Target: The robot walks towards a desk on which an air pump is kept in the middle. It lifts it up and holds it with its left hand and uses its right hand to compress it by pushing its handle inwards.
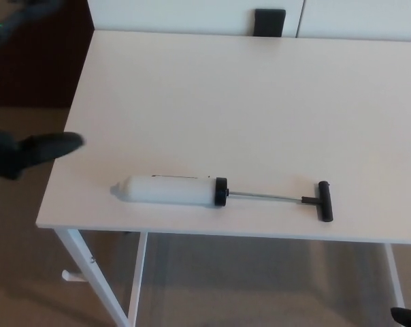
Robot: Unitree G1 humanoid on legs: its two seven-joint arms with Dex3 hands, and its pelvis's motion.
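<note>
Wide white rectangular surface [260,102] on white metal legs, tan carpet floor [22,272] below. My left hand [45,146], black and blurred, hovers at surface's left edge; can't tell whether my fingers are apart or together. Air pump with white plastic cylinder and black collar [170,190] lies flat near front edge, to right of my left hand and apart from it, nozzle end toward it. Thin metal rod drawn out, black T-handle [324,200] at far end. Small black bit at bottom right corner, maybe my right hand [407,316]; state unclear.
</note>
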